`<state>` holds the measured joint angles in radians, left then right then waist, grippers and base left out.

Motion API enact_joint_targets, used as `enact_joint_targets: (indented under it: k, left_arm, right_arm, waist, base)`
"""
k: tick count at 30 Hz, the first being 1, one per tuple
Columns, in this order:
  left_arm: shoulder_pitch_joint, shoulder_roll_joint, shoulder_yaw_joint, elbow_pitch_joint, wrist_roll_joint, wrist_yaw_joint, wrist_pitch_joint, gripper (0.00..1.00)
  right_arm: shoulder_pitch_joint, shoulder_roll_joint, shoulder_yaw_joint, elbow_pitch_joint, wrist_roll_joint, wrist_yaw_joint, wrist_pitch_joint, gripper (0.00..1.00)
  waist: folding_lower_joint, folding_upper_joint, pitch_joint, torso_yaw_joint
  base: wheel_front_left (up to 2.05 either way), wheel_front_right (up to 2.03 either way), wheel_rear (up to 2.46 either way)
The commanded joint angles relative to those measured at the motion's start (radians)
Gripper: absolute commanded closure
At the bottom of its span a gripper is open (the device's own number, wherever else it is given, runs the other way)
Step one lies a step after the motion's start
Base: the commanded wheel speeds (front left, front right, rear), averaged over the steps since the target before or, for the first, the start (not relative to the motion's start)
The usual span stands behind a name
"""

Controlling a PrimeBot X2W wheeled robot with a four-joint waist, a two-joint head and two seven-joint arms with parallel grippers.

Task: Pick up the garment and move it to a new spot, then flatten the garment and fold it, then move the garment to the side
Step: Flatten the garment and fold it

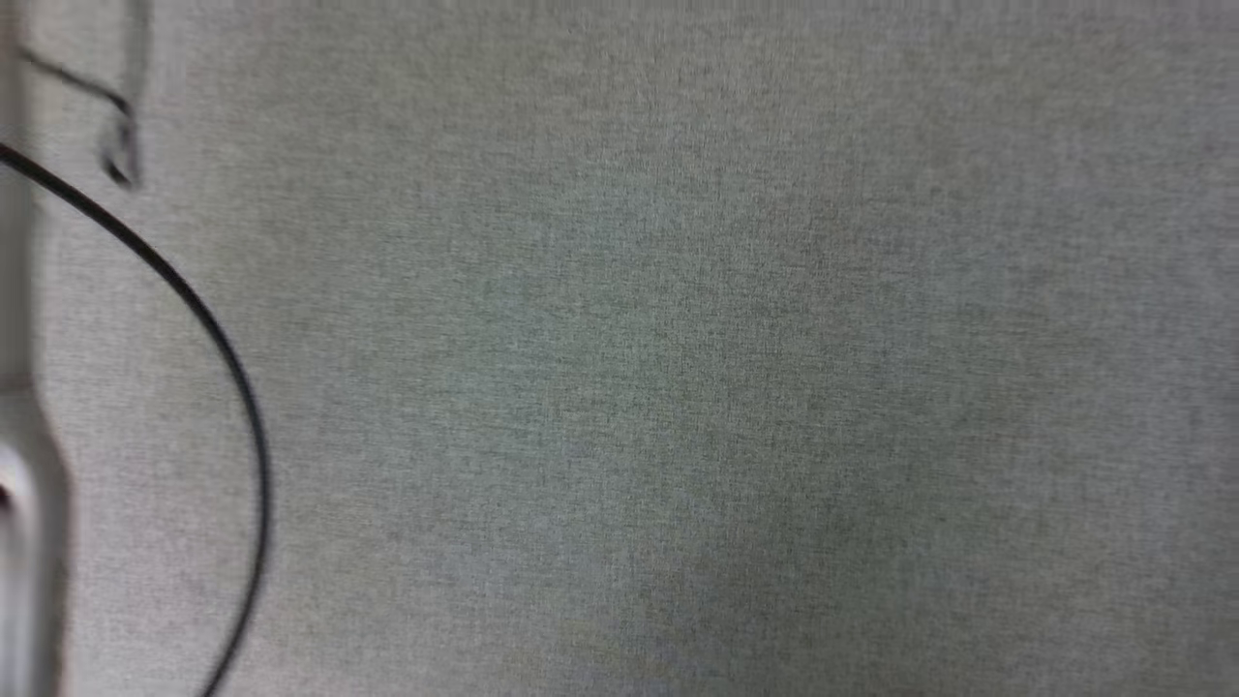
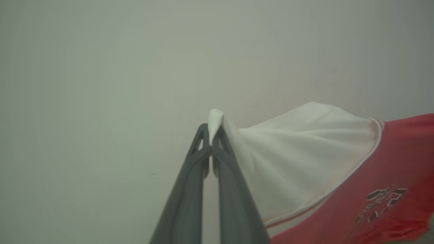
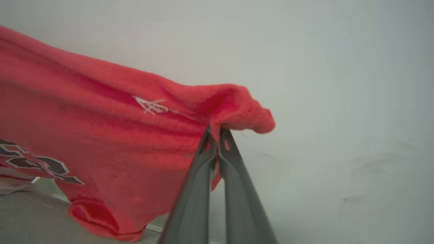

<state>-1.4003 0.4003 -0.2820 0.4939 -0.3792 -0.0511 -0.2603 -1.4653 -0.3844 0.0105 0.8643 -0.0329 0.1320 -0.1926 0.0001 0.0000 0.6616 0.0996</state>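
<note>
The garment (image 2: 339, 169) is a red jersey T-shirt with white sleeves and black-white lettering, and it hangs in the air between my two grippers. In the left wrist view my left gripper (image 2: 211, 134) is shut on the tip of a white sleeve, with the red body trailing off to the right. In the right wrist view my right gripper (image 3: 217, 135) is shut on a bunched red edge of the garment (image 3: 101, 135), whose cloth drapes down to the left. The lettering faces both wrist cameras.
The head view looks onto a grey woven table cover (image 1: 678, 368). A black cable (image 1: 218, 339) curves down its left side, next to a pale blurred arm part (image 1: 24, 523) at the left edge. Plain pale wall lies behind the garment in both wrist views.
</note>
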Motion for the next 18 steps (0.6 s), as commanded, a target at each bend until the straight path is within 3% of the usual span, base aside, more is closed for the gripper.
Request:
enact_joint_targets:
  k: [1,8,18]
  left_arm:
    - [0.025,-0.002,0.008,-0.009,0.004,-0.001,-0.007,1.00]
    - [0.339,-0.070,0.018,-0.113,0.036,-0.035,-0.006,1.00]
    - [0.745,-0.089,-0.039,-0.126,0.030,-0.060,-0.006,1.00]
  right_arm:
    - [0.025,-0.009,0.002,0.008,0.009,-0.003,-0.006,1.00]
    - [0.246,-0.006,0.064,0.037,0.068,-0.002,-0.057,1.00]
    - [0.609,0.002,0.205,-0.004,0.237,-0.002,-0.071,1.00]
  waist:
    - [-0.0001,0.0000,-0.024,0.001]
    - [-0.0001,0.0000,-0.143,0.000]
    - [-0.0001,0.0000,-0.327,-0.011]
  base:
    - [0.00,0.00,0.00]
    - [0.00,0.00,0.00]
    - [0.00,0.00,0.00]
